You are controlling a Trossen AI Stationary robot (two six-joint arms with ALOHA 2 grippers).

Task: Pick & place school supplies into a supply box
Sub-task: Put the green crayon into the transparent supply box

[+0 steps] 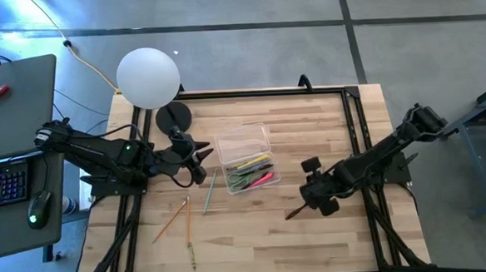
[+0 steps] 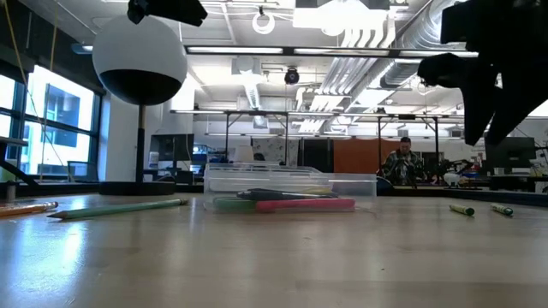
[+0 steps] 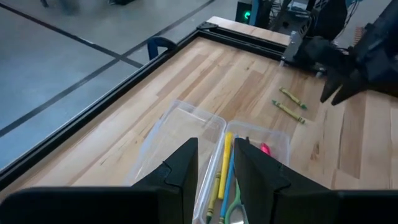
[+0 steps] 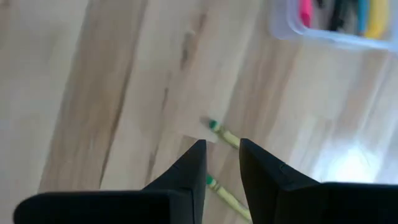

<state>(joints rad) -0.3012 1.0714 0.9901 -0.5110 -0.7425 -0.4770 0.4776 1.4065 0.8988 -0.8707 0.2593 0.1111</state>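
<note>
Clear rectangular supply box (image 1: 244,157), lid open, holds yellow, pink, green and dark supplies; no readable writing. Left gripper (image 3: 216,180) beside it and right gripper (image 4: 222,163) over two green-tipped crayons (image 4: 225,135): both slightly apart, empty.

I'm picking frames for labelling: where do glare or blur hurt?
Right wrist view: soft all over, the two crayons smeared, bright glare on the table. Low view: the dark right gripper is a backlit silhouette against ceiling lights. High view: evenly lit, supply box readable.
</note>
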